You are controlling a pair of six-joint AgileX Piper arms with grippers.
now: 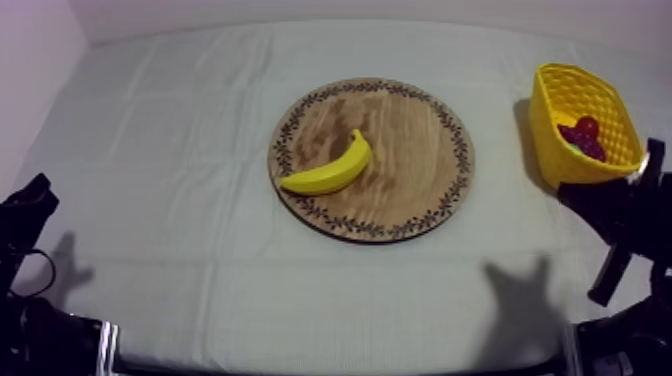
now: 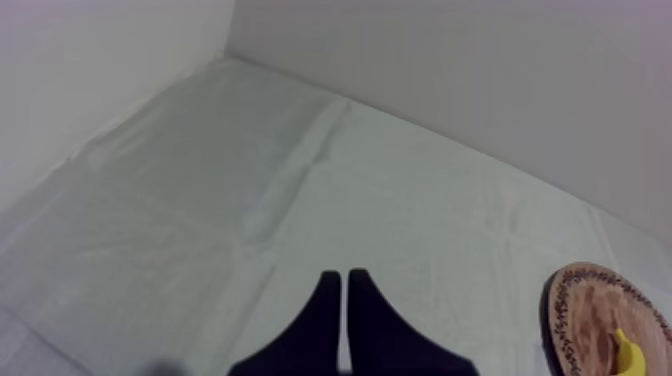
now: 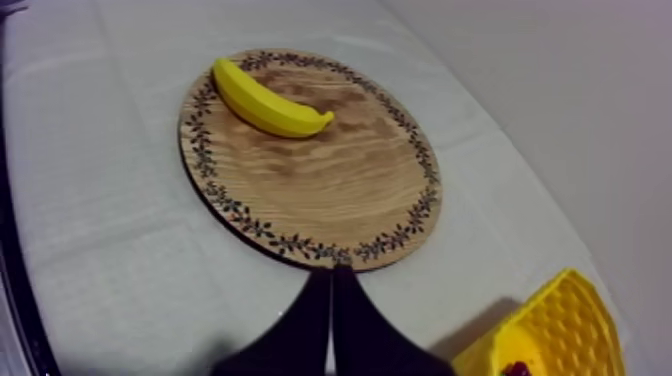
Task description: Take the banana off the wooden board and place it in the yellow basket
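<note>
Left wrist view: the left pincer [image 2: 344, 280] has its two fingers lying together in a narrow wedge with nothing between them. It hangs over bare worktop [image 2: 300, 170]. The wooden board [image 2: 590, 310] lies ahead of this pincer and off to its right, well apart from it. The end of the banana [image 2: 628, 355] shows on the board.

Right wrist view: the right pincer [image 3: 332, 275] is likewise closed on nothing. The board's near rim sits just ahead of its fingertips. The banana rests on the far part of the board, ahead and to this pincer's left. Its long axis runs across the pincer's line of reach rather than along it. The yellow basket [image 3: 560, 320] stands close at this pincer's right, with a small red fruit [image 3: 517, 368] inside.

Top view: the banana lies flat on the board, on the half away from the basket, and curves slantwise. The right arm sits right beside the basket and the left arm sits at the opposite side of the worktop.

Judging from this, the right pincer is the better placed. It needs a forward reach over the board, with the fingers opened and set across the banana's length, then a short carry back to the basket.
</note>
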